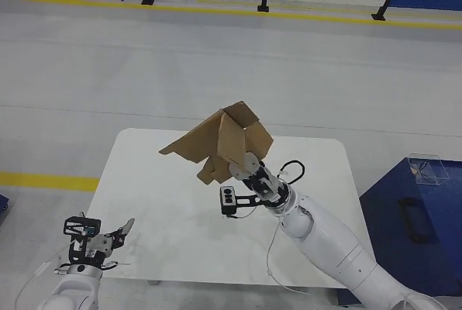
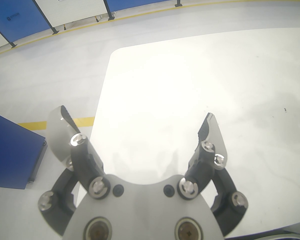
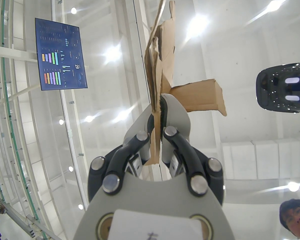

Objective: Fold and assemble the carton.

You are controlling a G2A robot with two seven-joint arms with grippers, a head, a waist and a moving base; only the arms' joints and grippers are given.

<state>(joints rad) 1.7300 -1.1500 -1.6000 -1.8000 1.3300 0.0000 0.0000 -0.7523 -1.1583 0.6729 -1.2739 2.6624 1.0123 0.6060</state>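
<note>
Two grippers hang at the white table [image 1: 161, 209]: the left gripper [image 2: 136, 114], spread wide and empty, sits over its near-left corner, while the right gripper [image 3: 158, 103] pinches the half-folded cardboard carton [image 1: 225, 138] (flaps splayed) aloft above the table's far middle.

My white arms [image 1: 332, 240], black wrists.
Grippers [image 2: 136, 112]: silver plates, black links, bright screws, ribbed pads [image 2: 66, 114]; black cable [image 1: 299, 164] looping at the right wrist.

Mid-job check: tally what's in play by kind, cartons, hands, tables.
Carton: 1, held above the table
Hands: 2, right hand shut on the carton, left hand open
Table: 1
Total: 4
</note>
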